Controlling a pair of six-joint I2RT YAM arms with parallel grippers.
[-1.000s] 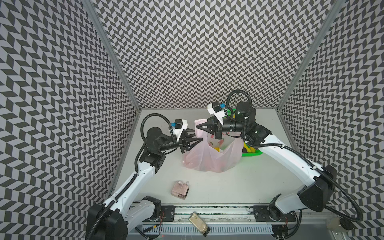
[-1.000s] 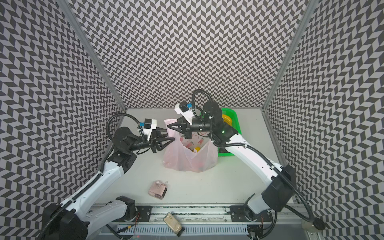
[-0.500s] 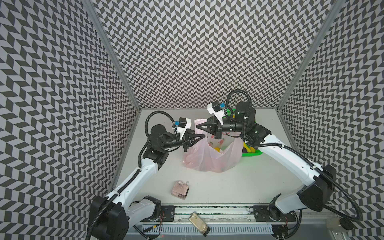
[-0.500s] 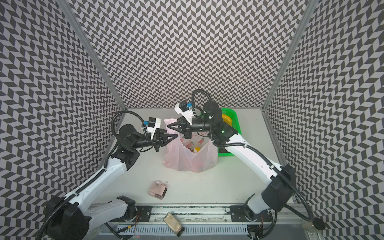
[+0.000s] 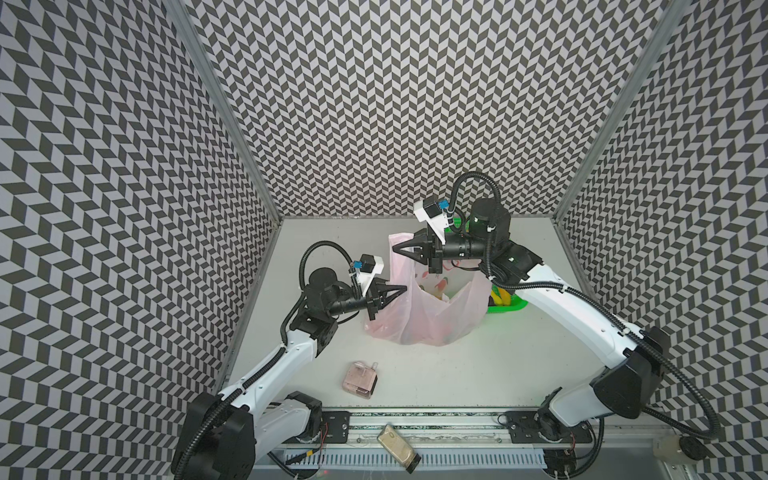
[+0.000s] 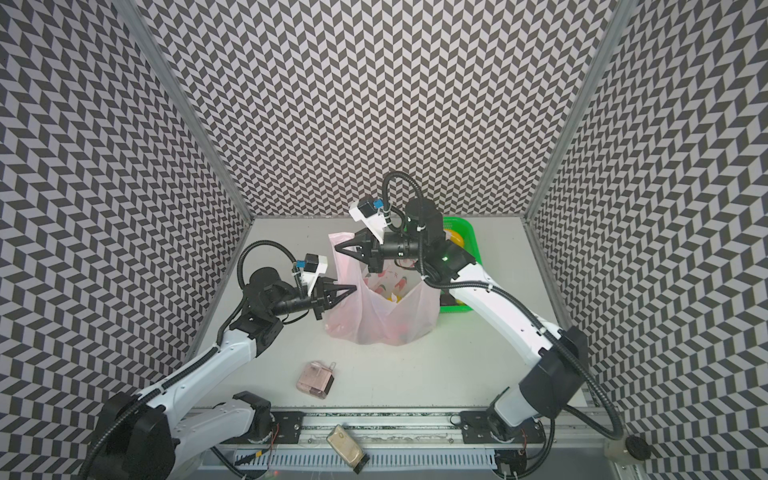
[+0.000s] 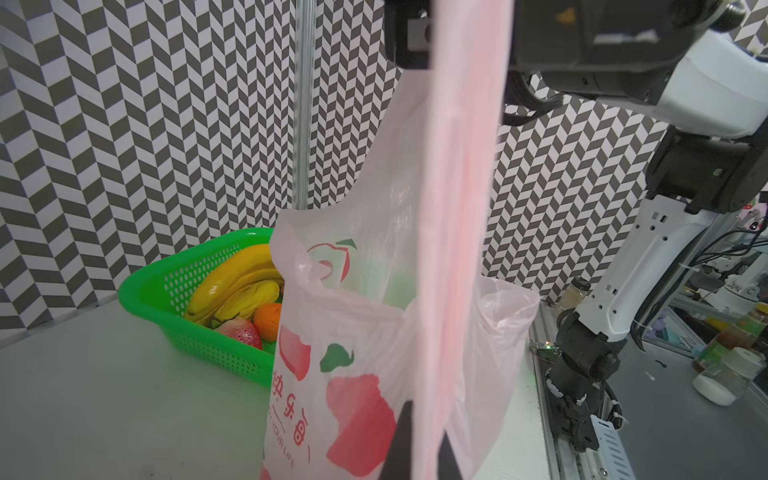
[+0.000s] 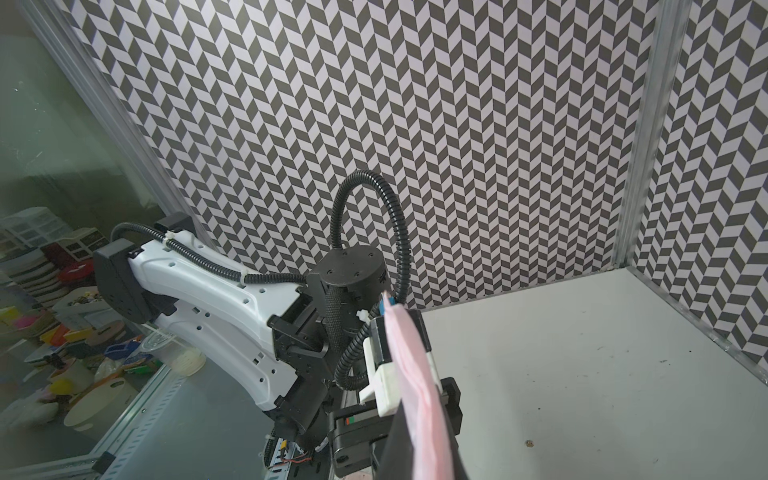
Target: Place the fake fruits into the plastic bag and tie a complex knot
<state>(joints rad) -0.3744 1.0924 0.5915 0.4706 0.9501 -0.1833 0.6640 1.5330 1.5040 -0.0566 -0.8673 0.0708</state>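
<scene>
Your left gripper [image 5: 400, 289] is clenching on a handle strip of the plastic bag [image 5: 436, 322]; right gripper [image 5: 395, 248] is pinching the same strip, just above centre. Bag is standing mid-frame. In the green basket [image 5: 509, 308] beside it, bananas [image 7: 232, 278], a strawberry [image 7: 242, 332] and an orange [image 7: 268, 320] are sitting.

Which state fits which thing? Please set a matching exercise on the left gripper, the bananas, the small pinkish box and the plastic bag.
Things:
1 left gripper
2 bananas
3 small pinkish box
4 plastic bag

States:
A in the green basket
B standing open, handles held up
C alone on the table, near its front edge
D shut on the bag's handle

Pairs: 1-D; 2-A; 3-C; 4-B
</scene>
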